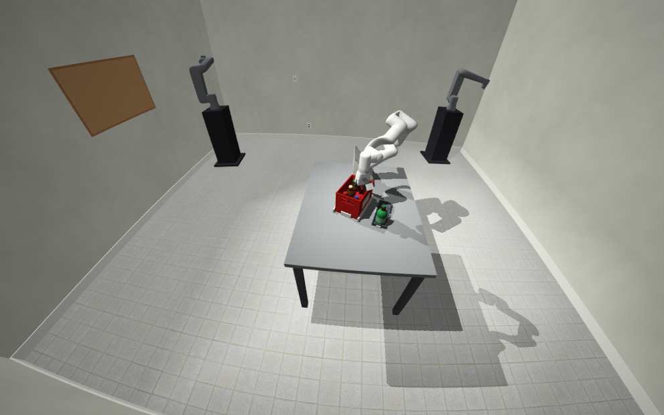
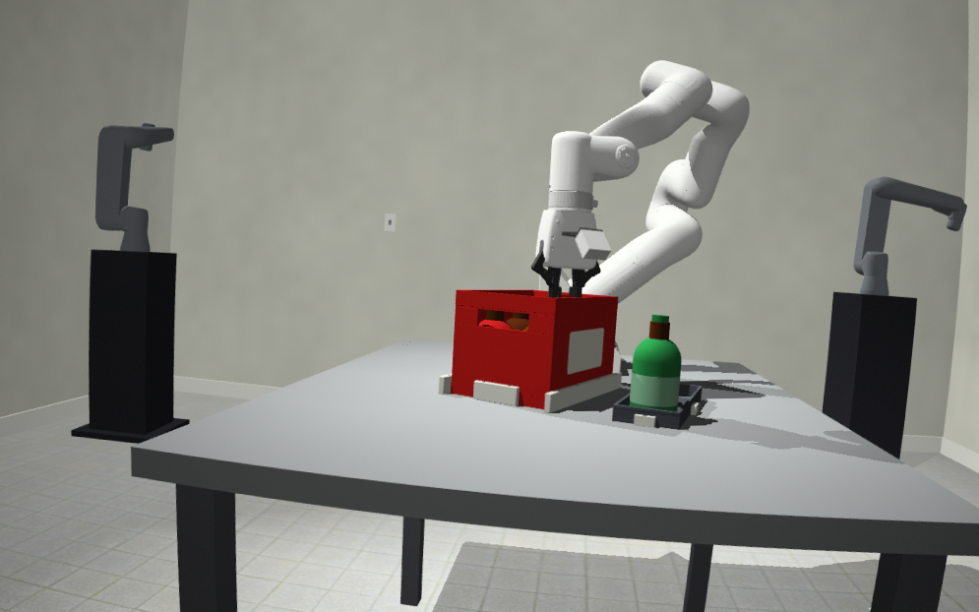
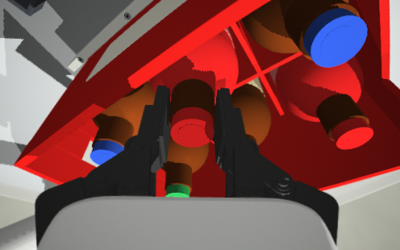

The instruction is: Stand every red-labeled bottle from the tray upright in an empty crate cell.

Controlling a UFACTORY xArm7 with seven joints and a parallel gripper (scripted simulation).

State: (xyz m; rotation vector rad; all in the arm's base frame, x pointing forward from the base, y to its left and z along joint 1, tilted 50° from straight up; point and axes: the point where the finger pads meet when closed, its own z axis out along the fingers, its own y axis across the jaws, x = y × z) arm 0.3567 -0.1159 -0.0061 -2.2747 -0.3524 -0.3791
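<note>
A red-capped bottle (image 3: 192, 131) is clamped by its neck between the fingers of the gripper (image 1: 360, 188) (image 2: 565, 292) (image 3: 193, 103), at the centre of the wrist view. Its body is down inside the red crate (image 1: 346, 205) (image 2: 504, 353) (image 3: 200, 40); whether its base is on the cell floor cannot be told. The step in hand is judged to be the last placing, since another red-capped bottle (image 3: 354, 138) is already in the crate, at the right of the wrist frame, and only a green bottle (image 1: 382, 215) (image 2: 655, 364) is seen upright on the tray (image 1: 375, 222) (image 2: 626, 414).

Seating should be confirmed first; then the fingers should be parted gently and raised straight up, without the neck being dragged.

Side room looks slight. A brown bottle (image 3: 258, 114) lies partly hidden just beside the right-hand finger in the wrist frame, a green-capped bottle (image 3: 178, 181) is seen at lower centre, and a blue-capped bottle (image 3: 107, 153) at lower left. The crate's rim crosses the upper left, near the held neck, so a wide opening could nudge a neighbour or the wall. Above the crate, open air is seen around the wrist, and a vertical retreat is favoured.
</note>
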